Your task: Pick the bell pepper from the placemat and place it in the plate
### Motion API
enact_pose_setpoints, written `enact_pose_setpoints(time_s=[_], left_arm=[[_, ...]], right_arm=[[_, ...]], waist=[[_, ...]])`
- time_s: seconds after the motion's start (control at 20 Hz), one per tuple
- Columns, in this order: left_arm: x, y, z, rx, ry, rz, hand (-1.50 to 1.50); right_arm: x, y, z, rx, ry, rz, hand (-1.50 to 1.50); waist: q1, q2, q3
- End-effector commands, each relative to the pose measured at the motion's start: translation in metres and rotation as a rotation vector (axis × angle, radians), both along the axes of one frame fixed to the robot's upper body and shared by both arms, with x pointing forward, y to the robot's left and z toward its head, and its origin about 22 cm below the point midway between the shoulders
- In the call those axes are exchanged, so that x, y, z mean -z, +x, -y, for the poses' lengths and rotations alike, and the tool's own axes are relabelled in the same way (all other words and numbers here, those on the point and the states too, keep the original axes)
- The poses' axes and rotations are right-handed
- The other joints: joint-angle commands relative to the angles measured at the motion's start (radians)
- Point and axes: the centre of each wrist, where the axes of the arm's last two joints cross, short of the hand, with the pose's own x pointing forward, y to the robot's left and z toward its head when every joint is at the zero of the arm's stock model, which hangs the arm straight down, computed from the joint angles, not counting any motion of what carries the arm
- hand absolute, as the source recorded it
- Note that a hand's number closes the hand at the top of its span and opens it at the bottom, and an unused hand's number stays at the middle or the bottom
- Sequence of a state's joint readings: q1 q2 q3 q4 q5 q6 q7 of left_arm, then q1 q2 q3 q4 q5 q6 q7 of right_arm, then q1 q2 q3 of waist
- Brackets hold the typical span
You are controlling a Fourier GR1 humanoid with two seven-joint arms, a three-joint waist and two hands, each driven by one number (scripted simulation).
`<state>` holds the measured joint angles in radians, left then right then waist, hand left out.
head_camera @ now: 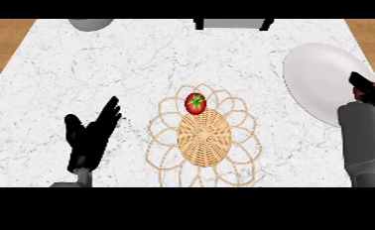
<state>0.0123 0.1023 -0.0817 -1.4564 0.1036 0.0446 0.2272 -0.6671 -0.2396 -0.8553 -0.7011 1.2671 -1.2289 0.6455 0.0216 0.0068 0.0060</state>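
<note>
Red, likely light and slippery, the tomato (195, 103) on the placemat (206, 142) wants gripping by its sides; left hand (91, 134) spread, right hand (364, 88) unclear.

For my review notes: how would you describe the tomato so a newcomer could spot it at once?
On the white marble counter, find the round woven placemat near the middle, left of the white plate. The tomato sits on the mat's far part, just beyond its dense centre. Small, red, green-stemmed, it is the only thing on the mat.
</note>
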Motion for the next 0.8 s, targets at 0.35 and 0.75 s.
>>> enact_pose_setpoints(time_s=[0.35, 0.75], left_arm=[[0.004, -0.004, -0.008, -0.023, -0.006, -0.040, 0.00], [0.000, 0.001, -0.021, -0.009, 0.004, -0.018, 0.00]], right_arm=[[0.012, -0.036, -0.075, -0.093, 0.049, 0.318, -1.50], [0.039, -0.094, -0.117, -0.246, 0.091, 0.294, -1.50]], waist=[[-0.032, -0.013, -0.004], [-0.024, -0.009, -0.006]])
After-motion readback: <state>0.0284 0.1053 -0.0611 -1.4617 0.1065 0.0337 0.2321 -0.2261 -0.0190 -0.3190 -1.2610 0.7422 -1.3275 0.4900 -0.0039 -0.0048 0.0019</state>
